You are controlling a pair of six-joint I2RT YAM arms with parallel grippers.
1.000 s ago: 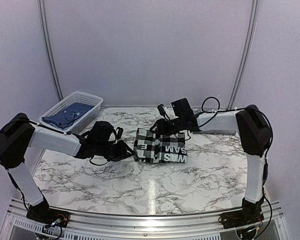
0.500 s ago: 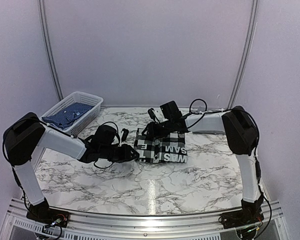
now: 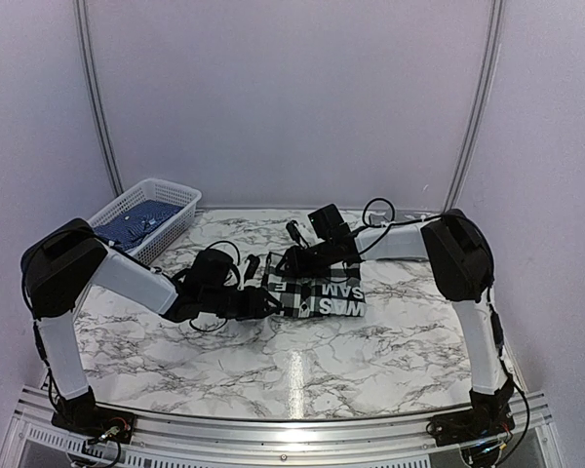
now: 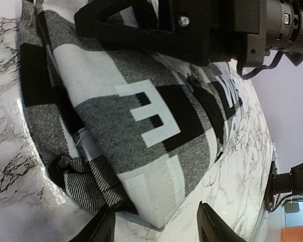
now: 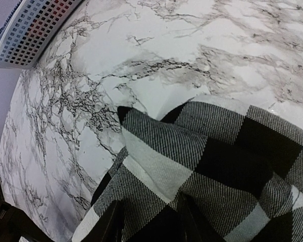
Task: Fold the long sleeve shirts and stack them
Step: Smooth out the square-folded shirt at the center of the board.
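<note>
One folded black-and-white check shirt lies at the table's middle, its black band of white letters toward the near edge. My left gripper is at the shirt's left edge. In the left wrist view its open gripper has the folded shirt edge between the two fingers, low over the marble. My right gripper is over the shirt's far left corner. In the right wrist view its gripper is open, the fingers resting on the check cloth.
A white basket with blue cloth stands at the back left; its wall shows in the right wrist view. The right arm's gripper body hangs just above the shirt in the left wrist view. The marble table lies all around.
My left gripper has moved right up to the shirt's left edge. My right gripper has moved left across the shirt's far side to its far left corner.
</note>
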